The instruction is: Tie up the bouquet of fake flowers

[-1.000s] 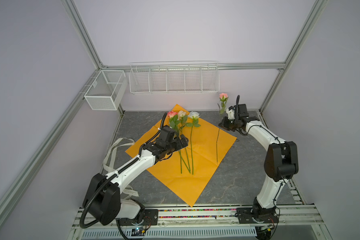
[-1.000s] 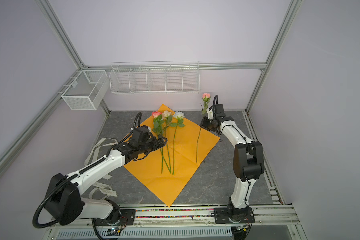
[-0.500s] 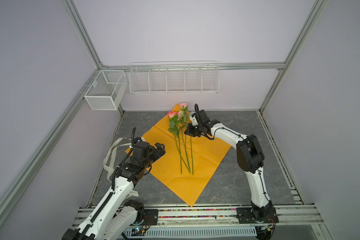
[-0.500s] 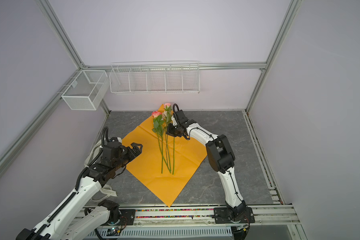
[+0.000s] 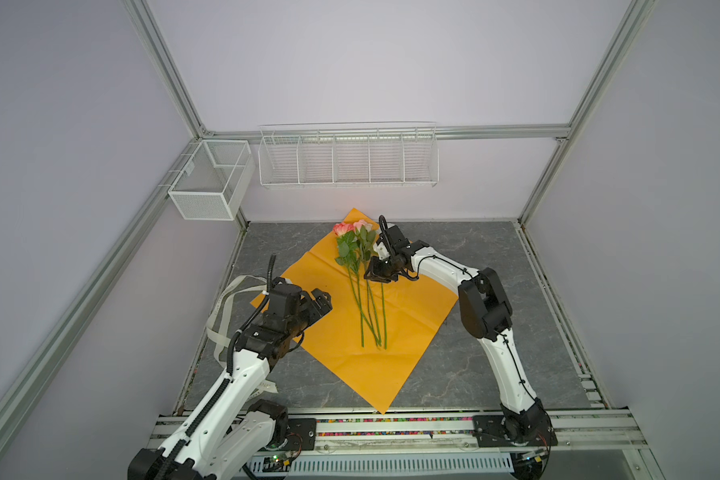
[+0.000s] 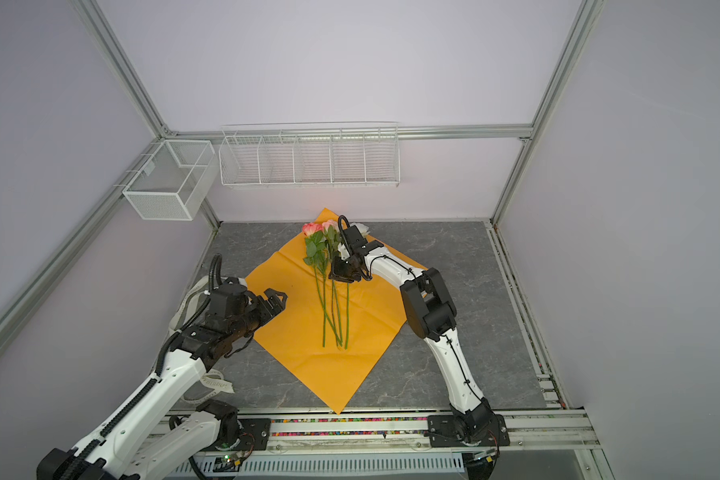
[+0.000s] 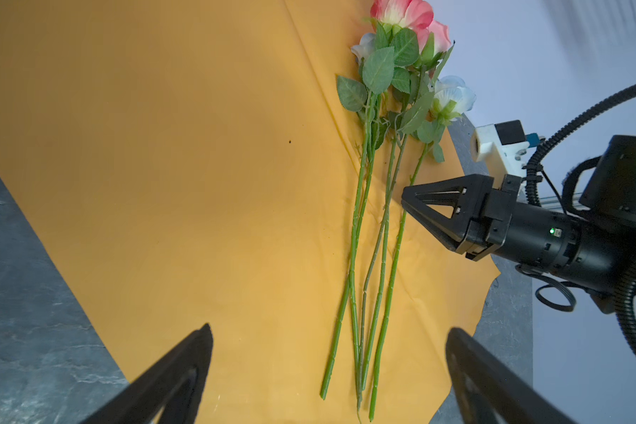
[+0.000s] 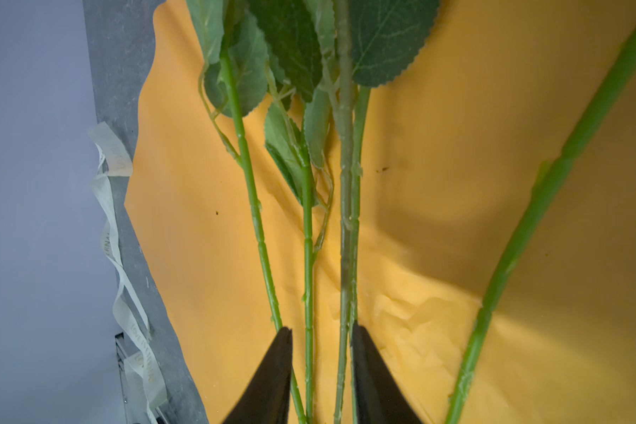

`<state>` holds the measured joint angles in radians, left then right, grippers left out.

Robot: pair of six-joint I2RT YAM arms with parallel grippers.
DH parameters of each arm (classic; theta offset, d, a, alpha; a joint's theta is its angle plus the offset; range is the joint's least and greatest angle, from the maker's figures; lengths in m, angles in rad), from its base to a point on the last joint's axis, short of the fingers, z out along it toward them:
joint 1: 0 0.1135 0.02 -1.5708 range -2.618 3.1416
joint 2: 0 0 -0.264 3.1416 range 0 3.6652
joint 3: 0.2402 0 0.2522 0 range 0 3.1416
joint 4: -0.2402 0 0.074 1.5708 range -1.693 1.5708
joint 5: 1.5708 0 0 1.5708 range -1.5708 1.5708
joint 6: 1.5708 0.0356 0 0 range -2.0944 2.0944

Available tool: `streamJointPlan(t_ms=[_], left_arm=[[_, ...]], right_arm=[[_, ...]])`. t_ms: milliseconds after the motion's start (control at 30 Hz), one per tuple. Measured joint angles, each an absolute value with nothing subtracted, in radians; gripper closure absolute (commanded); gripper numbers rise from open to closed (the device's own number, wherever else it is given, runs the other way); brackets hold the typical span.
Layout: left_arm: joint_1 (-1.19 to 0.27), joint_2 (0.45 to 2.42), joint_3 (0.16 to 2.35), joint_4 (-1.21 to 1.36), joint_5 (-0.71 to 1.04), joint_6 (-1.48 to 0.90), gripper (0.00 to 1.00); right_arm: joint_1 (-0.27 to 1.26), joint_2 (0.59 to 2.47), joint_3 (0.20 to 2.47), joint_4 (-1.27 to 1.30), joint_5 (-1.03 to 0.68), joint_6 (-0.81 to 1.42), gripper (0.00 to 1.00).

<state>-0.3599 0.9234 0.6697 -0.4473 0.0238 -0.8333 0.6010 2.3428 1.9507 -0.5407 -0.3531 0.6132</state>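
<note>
The grey table (image 5: 445,374) is carrying everything. The orange paper (image 5: 337,353) is lying flat at its middle, corners pointing to 12, 3, 6 and 9 o'clock. It is looking thin and creased, so it is likely to slide and crumple; a side corner seems the best place to hold it.

The cream ribbon (image 8: 107,238) is trailing limp off the paper's 9 o'clock side, untied. Being floppy, it probably needs taking by a free end.

No bouquet is formed yet. The fake flowers (image 5: 358,257) are lying loose along the paper's 12-to-6 line, with blooms (image 7: 404,14) at 12 and cut ends toward 6. They are looking light, and the thin stems (image 7: 357,235) look smooth and apt to roll or slip. The bare stretch below the leaves is looking like the safest hold, since petals and leaves would crush.

The right jaws are reaching in from 3 o'clock, standing partly open, with two stems running loosely between them and nothing clamped. The left jaws are hovering wide open and empty at the paper's 9 o'clock corner.
</note>
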Motion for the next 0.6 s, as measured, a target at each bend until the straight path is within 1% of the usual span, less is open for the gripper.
streamJointPlan(t_ms=[67, 200, 333, 467, 600], left_arm=[[-0.36, 0.929, 0.67, -0.447, 0.027, -0.833, 0.01], [-0.36, 0.94, 0.67, -0.447, 0.035, -0.832, 0.01], [-0.36, 0.973, 0.67, -0.446, 0.054, -0.827, 0.01], [-0.36, 1.029, 0.671, -0.433, 0.086, -0.825, 0.01], [-0.36, 1.088, 0.67, -0.394, 0.119, -0.83, 0.0]], right_arm=[[0.597, 2.31, 1.92, -0.545, -0.353, 0.582, 0.55], [0.564, 2.203, 1.824, -0.544, -0.331, 0.551, 0.52], [0.477, 2.122, 1.733, -0.496, -0.354, 0.554, 0.52], [0.4, 2.142, 1.715, -0.461, -0.39, 0.562, 0.52], [0.396, 2.203, 1.729, -0.427, -0.44, 0.58, 0.52]])
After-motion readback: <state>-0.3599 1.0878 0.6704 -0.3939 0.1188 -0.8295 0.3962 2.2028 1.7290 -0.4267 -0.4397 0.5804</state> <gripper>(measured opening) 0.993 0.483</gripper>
